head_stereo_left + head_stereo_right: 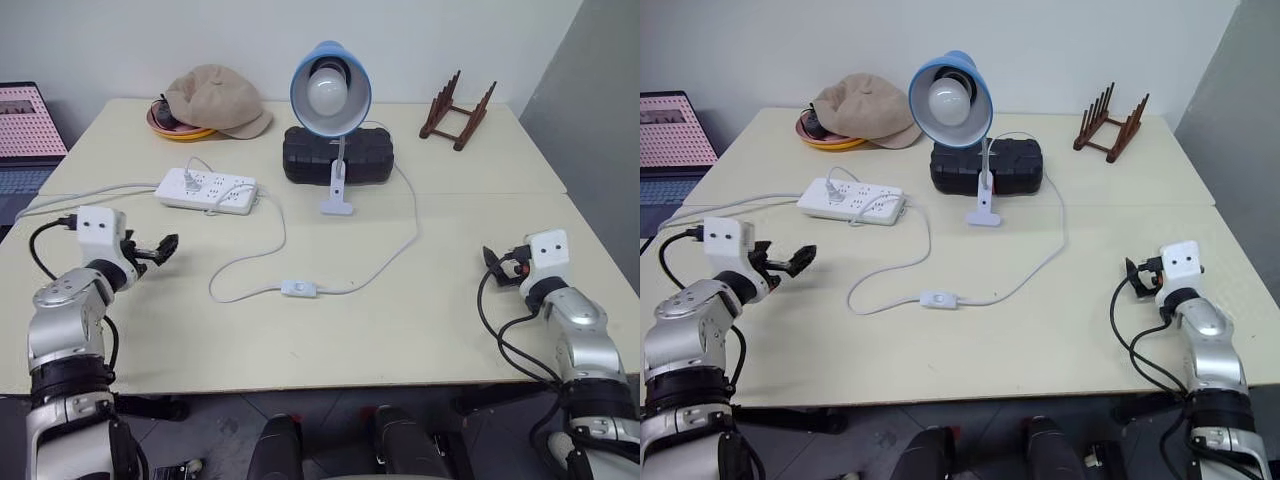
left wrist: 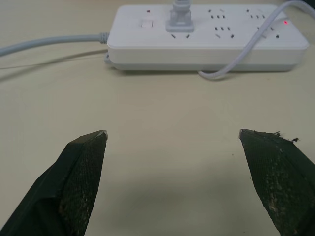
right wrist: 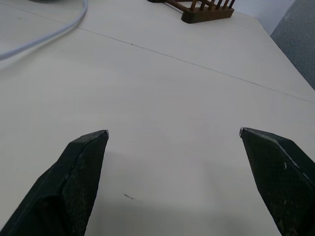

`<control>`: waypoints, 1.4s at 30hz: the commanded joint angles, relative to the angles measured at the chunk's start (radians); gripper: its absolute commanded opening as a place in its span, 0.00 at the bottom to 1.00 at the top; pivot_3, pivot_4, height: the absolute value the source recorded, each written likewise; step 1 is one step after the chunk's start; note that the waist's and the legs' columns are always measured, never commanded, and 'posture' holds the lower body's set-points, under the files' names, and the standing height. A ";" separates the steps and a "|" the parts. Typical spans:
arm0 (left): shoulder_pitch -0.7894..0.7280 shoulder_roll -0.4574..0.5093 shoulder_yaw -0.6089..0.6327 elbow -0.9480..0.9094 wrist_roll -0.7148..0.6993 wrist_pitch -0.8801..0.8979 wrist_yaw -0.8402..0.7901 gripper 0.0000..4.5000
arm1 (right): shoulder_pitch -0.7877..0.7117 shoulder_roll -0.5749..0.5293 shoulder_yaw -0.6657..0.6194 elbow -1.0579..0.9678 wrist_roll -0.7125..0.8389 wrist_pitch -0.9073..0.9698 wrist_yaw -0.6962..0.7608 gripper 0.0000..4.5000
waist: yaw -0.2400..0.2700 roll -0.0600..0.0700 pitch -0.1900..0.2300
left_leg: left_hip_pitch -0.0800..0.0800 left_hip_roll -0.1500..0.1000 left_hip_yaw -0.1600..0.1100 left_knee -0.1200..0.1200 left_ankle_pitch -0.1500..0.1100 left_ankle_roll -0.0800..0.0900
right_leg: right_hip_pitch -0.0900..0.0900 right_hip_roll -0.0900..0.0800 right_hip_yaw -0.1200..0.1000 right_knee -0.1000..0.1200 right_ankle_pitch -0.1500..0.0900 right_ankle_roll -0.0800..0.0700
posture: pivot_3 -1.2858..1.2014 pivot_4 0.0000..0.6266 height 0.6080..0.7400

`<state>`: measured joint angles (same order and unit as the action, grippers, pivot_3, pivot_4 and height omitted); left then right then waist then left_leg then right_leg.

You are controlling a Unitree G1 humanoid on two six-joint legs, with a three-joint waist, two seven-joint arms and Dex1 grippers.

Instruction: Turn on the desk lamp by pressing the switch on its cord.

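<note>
Both grippers spread wide and empty: left gripper at frame left, right gripper at right. Between them, lower centre, the switch lies untouched on its cord.

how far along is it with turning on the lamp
Nothing looks done yet: the lamp bulb appears unlit. Nothing is in hand; the left hand and right hand are open, empty, out at the table's sides, clear of the cord. Left: reach the switch mid-table and press it.
</note>
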<state>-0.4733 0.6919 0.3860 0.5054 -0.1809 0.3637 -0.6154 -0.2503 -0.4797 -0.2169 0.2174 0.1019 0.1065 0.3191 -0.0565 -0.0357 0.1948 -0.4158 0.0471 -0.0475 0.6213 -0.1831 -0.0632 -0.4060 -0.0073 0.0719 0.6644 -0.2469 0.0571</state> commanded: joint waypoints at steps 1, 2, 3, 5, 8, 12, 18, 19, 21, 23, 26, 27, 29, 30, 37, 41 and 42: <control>-0.044 0.046 -0.011 0.034 -0.007 -0.048 -0.032 0.99 | 0.017 0.001 -0.042 -0.071 0.017 0.015 -0.031 1.00 | 0.000 0.000 0.000 | 0.000 0.000 0.000 0.000 0.000 0.000 | 0.000 0.000 0.000 0.000 0.000 0.000 | 0.52 0.24 1.00; -0.046 0.047 -0.017 0.036 -0.005 -0.053 -0.031 0.99 | 0.024 0.002 -0.046 -0.077 0.018 0.020 -0.035 1.00 | 0.000 0.000 0.000 | 0.000 0.000 0.000 0.000 0.000 0.000 | 0.000 0.000 0.000 0.000 0.000 0.000 | 0.52 0.24 1.00; -0.045 0.050 -0.019 0.034 -0.006 -0.055 -0.033 0.99 | 0.034 0.005 -0.049 -0.091 0.020 0.028 -0.040 1.00 | 0.000 0.000 0.000 | 0.000 0.000 0.000 0.000 0.000 0.000 | 0.000 0.000 0.000 0.000 0.000 0.000 | 0.52 0.24 1.00; -0.039 0.057 -0.027 0.008 -0.013 -0.051 -0.056 0.99 | 0.048 0.000 -0.049 -0.118 0.025 0.043 -0.033 1.00 | 0.001 0.000 0.000 | 0.000 0.000 0.000 0.000 0.000 0.000 | 0.000 0.000 0.000 0.000 0.000 0.000 | 0.52 0.24 1.00; -0.038 0.102 -0.106 -0.111 -0.030 -0.020 -0.205 0.99 | 0.073 -0.054 -0.038 -0.225 0.100 0.132 0.101 1.00 | 0.001 0.000 0.000 | 0.000 0.000 0.000 0.000 0.000 0.000 | 0.000 0.000 0.000 0.000 0.000 -0.001 | 0.52 0.24 1.00; -0.074 0.177 -0.241 -0.243 -0.057 0.036 -0.434 0.99 | 0.109 -0.182 -0.022 -0.387 0.296 0.304 0.374 1.00 | 0.002 0.000 0.000 | -0.001 0.000 0.000 0.000 0.000 0.000 | 0.000 0.000 0.000 0.000 -0.002 -0.003 | 0.52 0.24 1.00; -0.116 0.283 -0.423 -0.404 -0.104 0.107 -0.752 0.99 | 0.177 -0.363 0.017 -0.625 0.533 0.552 0.606 1.00 | 0.004 0.001 0.001 | 0.000 0.001 0.000 -0.002 0.000 0.000 | 0.000 0.000 0.000 -0.001 -0.004 -0.007 | 0.52 0.24 1.00; -0.117 0.296 -0.461 -0.416 -0.083 0.074 -0.795 0.99 | 0.190 -0.373 0.033 -0.660 0.542 0.566 0.614 1.00 | 0.002 0.001 0.001 | 0.000 0.001 0.000 -0.002 0.000 0.000 | 0.000 0.000 0.000 -0.001 -0.005 -0.007 | 0.52 0.24 1.00; -0.141 0.282 -0.534 -0.392 -0.026 -0.021 -0.841 0.99 | 0.203 -0.364 0.071 -0.720 0.542 0.586 0.592 1.00 | 0.001 0.001 0.001 | 0.000 0.001 0.000 -0.002 0.000 0.000 | -0.001 0.000 0.000 -0.002 -0.005 -0.008 | 0.52 0.24 1.00; -0.174 0.237 -0.601 -0.320 0.039 -0.143 -0.851 0.99 | 0.215 -0.336 0.095 -0.767 0.558 0.612 0.556 1.00 | 0.005 0.001 0.001 | 0.000 0.001 0.000 -0.002 0.000 0.000 | -0.001 0.000 0.000 -0.001 -0.005 -0.008 | 0.52 0.24 1.00; -0.219 0.182 -0.671 -0.185 0.140 -0.346 -0.836 0.99 | 0.229 -0.322 0.120 -0.806 0.539 0.620 0.522 1.00 | 0.011 0.001 0.001 | -0.001 0.001 0.000 0.000 0.000 0.000 | -0.001 0.000 0.000 -0.001 -0.005 -0.008 | 0.52 0.24 1.00; -0.235 0.165 -0.685 -0.143 0.159 -0.395 -0.835 0.99 | 0.234 -0.324 0.122 -0.815 0.529 0.618 0.514 1.00 | 0.012 0.001 0.001 | -0.002 0.001 0.000 0.000 0.000 0.000 | -0.001 0.000 0.000 -0.001 -0.005 -0.008 | 0.52 0.24 1.00; -0.269 0.122 -0.695 -0.063 0.176 -0.452 -0.826 0.99 | 0.246 -0.324 0.108 -0.831 0.530 0.623 0.491 1.00 | 0.014 0.001 0.001 | -0.003 0.001 0.000 0.002 0.000 0.000 | -0.001 0.000 0.000 -0.002 -0.005 -0.008 | 0.52 0.24 1.00; -0.287 0.098 -0.702 -0.020 0.187 -0.483 -0.822 0.99 | 0.252 -0.322 0.090 -0.839 0.543 0.632 0.480 1.00 | 0.016 0.001 0.001 | -0.004 0.001 0.000 0.003 0.000 0.000 | -0.002 0.000 0.000 -0.002 -0.005 -0.008 | 0.52 0.24 1.00; -0.357 -0.014 -0.705 0.161 0.223 -0.631 -0.798 0.99 | 0.313 -0.310 0.034 -0.887 0.559 0.643 0.419 1.00 | 0.027 0.001 0.001 | -0.006 0.000 0.000 0.003 0.000 0.001 | -0.003 0.000 0.000 -0.002 -0.005 -0.007 | 0.52 0.24 1.00; -0.390 -0.050 -0.697 0.220 0.220 -0.642 -0.803 0.99 | 0.334 -0.303 0.020 -0.902 0.571 0.647 0.400 1.00 | 0.026 0.001 0.001 | -0.006 0.000 0.000 0.004 0.000 0.001 | -0.002 0.000 0.000 -0.001 -0.004 -0.007 | 0.52 0.24 1.00; -0.397 -0.062 -0.698 0.234 0.220 -0.645 -0.800 0.99 | 0.339 -0.300 0.015 -0.906 0.569 0.645 0.392 1.00 | 0.026 0.001 0.001 | -0.006 0.000 0.000 0.004 0.000 0.001 | -0.002 0.000 0.000 -0.001 -0.004 -0.007 | 0.52 0.24 1.00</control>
<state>-0.8407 0.6445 -0.3343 0.7269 0.0429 -0.2626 -1.4235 0.0830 -0.7812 -0.1715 -0.6503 0.6541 0.7546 0.7217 -0.0301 -0.0348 0.1957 -0.4215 0.0474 -0.0479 0.6253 -0.1834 -0.0627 -0.4084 -0.0072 0.0716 0.6633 -0.2513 0.0503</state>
